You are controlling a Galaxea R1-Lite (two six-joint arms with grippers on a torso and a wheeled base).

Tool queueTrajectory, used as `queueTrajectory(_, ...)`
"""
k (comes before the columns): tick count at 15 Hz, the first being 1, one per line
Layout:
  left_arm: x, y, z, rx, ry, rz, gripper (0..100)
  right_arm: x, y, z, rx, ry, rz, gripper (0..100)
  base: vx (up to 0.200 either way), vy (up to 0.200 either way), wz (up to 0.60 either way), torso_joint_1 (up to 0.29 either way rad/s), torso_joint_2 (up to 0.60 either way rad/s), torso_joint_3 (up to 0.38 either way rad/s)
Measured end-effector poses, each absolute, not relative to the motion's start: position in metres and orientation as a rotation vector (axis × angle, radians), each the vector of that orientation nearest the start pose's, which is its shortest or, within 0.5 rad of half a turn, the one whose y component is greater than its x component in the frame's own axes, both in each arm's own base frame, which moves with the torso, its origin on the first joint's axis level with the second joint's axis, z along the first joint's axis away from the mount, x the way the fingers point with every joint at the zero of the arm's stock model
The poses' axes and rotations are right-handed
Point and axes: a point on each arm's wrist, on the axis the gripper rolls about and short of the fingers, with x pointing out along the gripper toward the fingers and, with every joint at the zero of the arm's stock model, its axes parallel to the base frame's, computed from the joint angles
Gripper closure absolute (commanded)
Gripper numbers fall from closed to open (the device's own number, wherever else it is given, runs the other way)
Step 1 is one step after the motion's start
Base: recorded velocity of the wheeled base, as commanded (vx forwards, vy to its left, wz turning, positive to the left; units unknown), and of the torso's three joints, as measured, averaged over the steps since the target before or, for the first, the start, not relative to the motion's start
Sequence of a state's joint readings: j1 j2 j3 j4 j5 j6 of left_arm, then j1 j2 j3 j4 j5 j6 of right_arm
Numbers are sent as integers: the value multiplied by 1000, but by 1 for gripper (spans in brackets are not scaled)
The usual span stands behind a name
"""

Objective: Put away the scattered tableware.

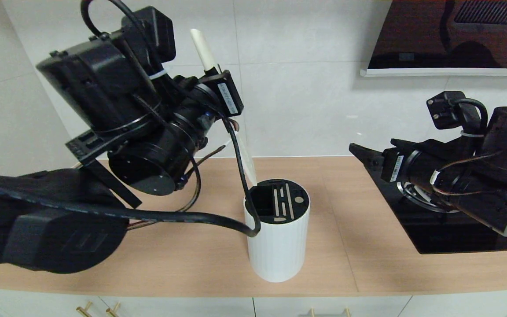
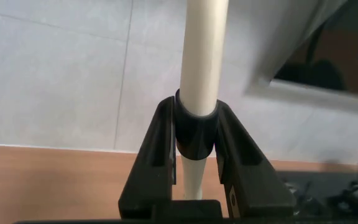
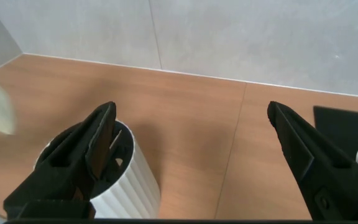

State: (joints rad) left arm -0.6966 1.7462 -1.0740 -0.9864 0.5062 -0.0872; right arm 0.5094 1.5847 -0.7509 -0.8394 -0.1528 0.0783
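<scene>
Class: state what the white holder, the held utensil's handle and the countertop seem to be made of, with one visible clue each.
Holder: probably matt white plastic, possibly ceramic; its wall is evenly ribbed with little gloss.
Utensil handle: likely smooth cream plastic; the colour is uniform with a soft sheen.
Countertop: wood or wood-look laminate; it shows a pale, matt grain.

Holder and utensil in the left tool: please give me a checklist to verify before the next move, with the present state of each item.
1. Left tool grips the utensil: ok, shut on its black collar.
2. Utensil tip inside a slot of the holder: cannot tell.
3. Holder upright on the counter: ok.
4. Cable clear of the holder: not ok, it hangs across the left rim.
5. Right tool out of the way: ok, open, apart from the holder.
</scene>
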Motion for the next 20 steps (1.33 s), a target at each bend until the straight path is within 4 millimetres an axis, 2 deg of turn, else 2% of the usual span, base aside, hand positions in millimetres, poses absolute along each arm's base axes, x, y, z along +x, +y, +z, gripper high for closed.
queueTrajectory(4,268,-219,248,-202,-187,-182,100,247,135,219,75,19,360,0,0,0,0,0,0,0)
queueTrajectory(13,267,-241,231,-193,-190,-177,100,244,141,215,70,35,376,0,0,0,0,0,0,0)
queueTrajectory(20,272,-250,213,-166,-155,-183,100,245,141,213,67,39,378,0,0,0,0,0,0,0)
